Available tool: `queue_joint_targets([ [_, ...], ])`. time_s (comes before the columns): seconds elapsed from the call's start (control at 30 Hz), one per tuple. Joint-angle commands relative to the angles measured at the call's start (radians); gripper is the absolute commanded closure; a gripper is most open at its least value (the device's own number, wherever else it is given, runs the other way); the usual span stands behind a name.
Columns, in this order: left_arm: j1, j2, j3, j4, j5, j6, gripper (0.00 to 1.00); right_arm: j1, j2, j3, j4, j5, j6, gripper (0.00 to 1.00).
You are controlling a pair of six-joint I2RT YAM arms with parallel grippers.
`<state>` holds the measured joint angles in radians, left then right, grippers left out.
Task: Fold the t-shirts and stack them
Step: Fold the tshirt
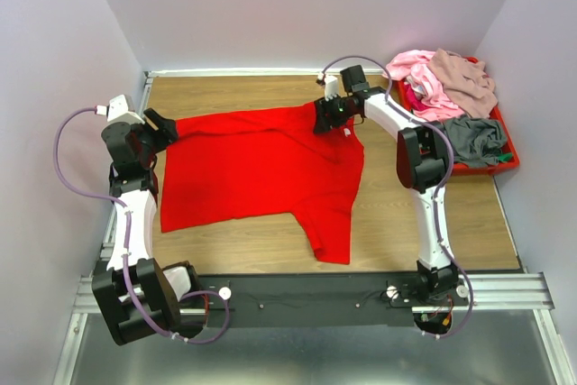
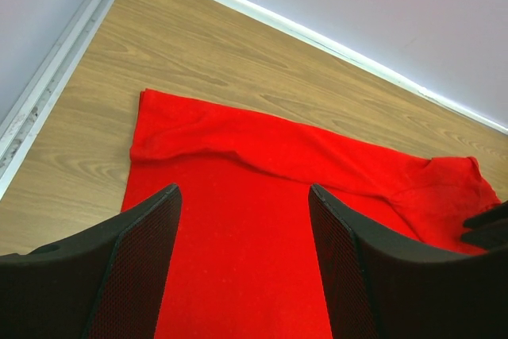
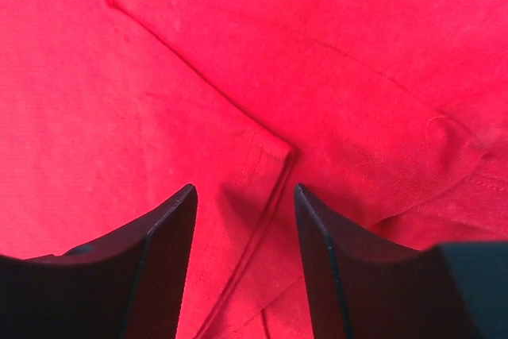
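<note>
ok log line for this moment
red t-shirt: spread out | left gripper: open, at its left end | right gripper: open, near collar end | other shirts: piled in tray

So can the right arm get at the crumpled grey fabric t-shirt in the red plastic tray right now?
Probably yes: the grey t-shirt lies uncovered at the tray's near end, beside that arm, and the right gripper is open, empty, above the bright red fabric t-shirt.

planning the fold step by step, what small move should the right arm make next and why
Probably lower the right tool slightly and close it on the hemmed edge of the red t-shirt: it stands open astride that edge, gripping nothing. The left tool is open too, over the shirt's left end.
</note>
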<state>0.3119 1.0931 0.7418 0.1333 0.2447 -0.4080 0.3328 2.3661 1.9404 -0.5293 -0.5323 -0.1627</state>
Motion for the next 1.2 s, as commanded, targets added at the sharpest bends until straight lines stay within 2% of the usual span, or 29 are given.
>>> queue_joint_targets([
  [0.0, -0.008, 0.002, -0.009, 0.014, 0.028, 0.009, 0.27, 0.003, 0.031, 0.032, -0.024, 0.000, 0.035, 0.44],
  [0.17, -0.007, 0.005, -0.005, 0.015, 0.033, 0.009, 0.27, 0.003, 0.050, 0.017, -0.023, -0.054, 0.040, 0.53],
  [0.33, -0.007, 0.007, -0.007, 0.017, 0.034, 0.009, 0.27, 0.003, 0.041, 0.005, -0.024, -0.058, 0.034, 0.59],
  [0.43, -0.007, 0.007, -0.009, 0.017, 0.036, 0.009, 0.27, 0.002, 0.021, -0.015, -0.024, -0.070, 0.019, 0.70],
  [0.47, -0.007, 0.007, -0.007, 0.017, 0.036, 0.009, 0.27, 0.003, 0.009, -0.023, -0.024, -0.074, 0.012, 0.77],
  [0.53, -0.008, 0.007, -0.007, 0.019, 0.036, 0.009, 0.27, 0.002, -0.004, -0.035, -0.024, -0.075, 0.006, 0.83],
  [0.57, -0.007, 0.007, -0.005, 0.019, 0.038, 0.009, 0.27, 0.003, -0.013, -0.037, -0.024, -0.075, 0.002, 0.91],
  [0.67, -0.008, 0.007, -0.009, 0.017, 0.038, 0.009, 0.27, 0.003, -0.040, -0.043, -0.024, -0.092, -0.014, 1.00],
  [0.87, -0.007, 0.007, -0.009, 0.019, 0.034, 0.009, 0.27, 0.026, -0.152, -0.116, -0.021, -0.159, -0.095, 1.00],
  [1.0, -0.007, 0.010, -0.009, 0.017, 0.036, 0.009, 0.27, 0.118, -0.240, -0.227, -0.026, -0.196, -0.176, 1.00],
  [1.03, -0.007, 0.010, -0.009, 0.017, 0.036, 0.011, 0.27, 0.141, -0.257, -0.250, -0.032, -0.189, -0.204, 0.96],
  [1.07, -0.007, 0.010, -0.009, 0.017, 0.033, 0.009, 0.27, 0.167, -0.278, -0.291, -0.061, -0.143, -0.272, 0.77],
  [1.17, -0.008, 0.013, -0.012, 0.019, 0.033, 0.011, 0.27, 0.273, -0.301, -0.325, -0.165, -0.051, -0.423, 0.46],
])
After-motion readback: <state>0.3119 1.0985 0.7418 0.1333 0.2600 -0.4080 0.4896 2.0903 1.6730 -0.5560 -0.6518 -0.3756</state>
